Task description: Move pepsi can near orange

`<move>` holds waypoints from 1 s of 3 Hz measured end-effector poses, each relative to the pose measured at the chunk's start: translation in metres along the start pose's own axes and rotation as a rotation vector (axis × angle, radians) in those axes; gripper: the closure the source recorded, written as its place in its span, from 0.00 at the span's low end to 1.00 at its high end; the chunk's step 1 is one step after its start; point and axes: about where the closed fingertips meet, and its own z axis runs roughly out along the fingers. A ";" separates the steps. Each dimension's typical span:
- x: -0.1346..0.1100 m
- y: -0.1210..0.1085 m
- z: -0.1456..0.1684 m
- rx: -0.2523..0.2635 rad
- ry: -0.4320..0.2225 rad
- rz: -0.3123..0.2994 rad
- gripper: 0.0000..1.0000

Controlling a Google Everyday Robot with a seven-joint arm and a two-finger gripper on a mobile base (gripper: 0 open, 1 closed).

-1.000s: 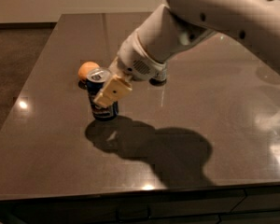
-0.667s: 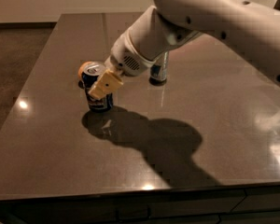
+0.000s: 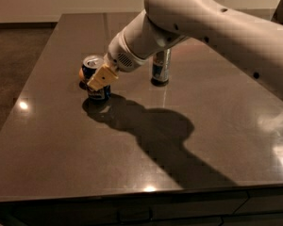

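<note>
Camera view: gripper point(image 3: 102, 79) opening at pepsi can point(image 3: 91, 65) standing on dark table point(image 3: 61, 140). Orange point(image 3: 81, 73) just beyond can, mostly hidden. Slim can point(image 3: 161, 66) behind arm, apart from gripper.

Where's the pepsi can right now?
Camera view: the short navy-blue pepsi can is left of centre on the dark glossy table, reached by the two-finger gripper, right beside the small pale orange at its left edge.

Jaws at pepsi can point(image 3: 91, 64), orange point(image 3: 81, 73) just beside; table point(image 3: 61, 164) free in front
</note>
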 end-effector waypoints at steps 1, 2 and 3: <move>0.000 -0.013 0.006 0.018 0.008 -0.001 0.66; -0.001 -0.012 0.006 0.017 0.009 -0.004 0.43; -0.002 -0.010 0.007 0.016 0.009 -0.007 0.18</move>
